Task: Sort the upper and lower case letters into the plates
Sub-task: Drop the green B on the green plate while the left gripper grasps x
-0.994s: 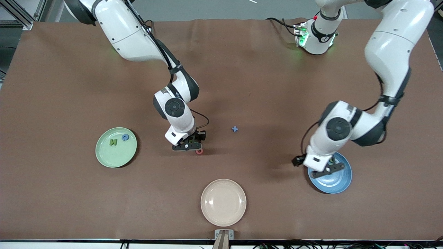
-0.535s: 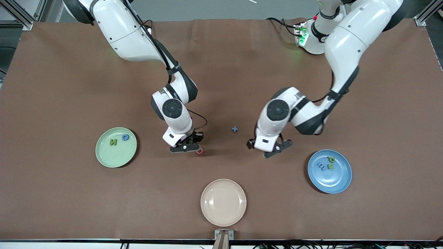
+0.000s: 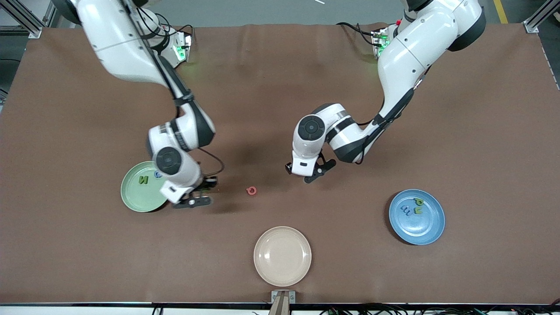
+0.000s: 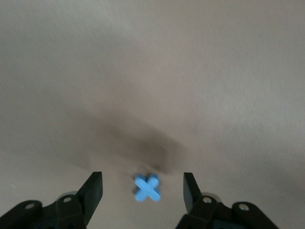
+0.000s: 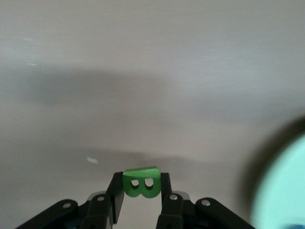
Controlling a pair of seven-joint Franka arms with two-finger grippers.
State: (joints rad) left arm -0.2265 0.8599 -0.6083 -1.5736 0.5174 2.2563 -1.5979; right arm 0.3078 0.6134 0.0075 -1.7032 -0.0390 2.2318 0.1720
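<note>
My right gripper (image 3: 192,202) is shut on a green letter B (image 5: 140,182) and holds it over the table beside the mint green plate (image 3: 135,199), whose rim shows in the right wrist view (image 5: 283,191). That plate holds a green letter (image 3: 143,179) and a blue letter (image 3: 156,174), partly hidden by the arm. My left gripper (image 3: 307,174) is open low over a blue X-shaped letter (image 4: 147,188), which lies between its fingers (image 4: 94,183). A pinkish-red letter (image 3: 251,190) lies on the table between the two grippers. The blue plate (image 3: 422,229) holds two green letters (image 3: 418,202) and a blue letter (image 3: 406,211).
A beige plate (image 3: 282,256) stands near the table's front edge, nearer the front camera than the pinkish-red letter. The brown mat (image 3: 280,78) covers the table.
My right gripper has moved from beside the pinkish-red letter to beside the mint green plate, leaving that letter lying. My left gripper has moved from the blue plate to over the blue X.
</note>
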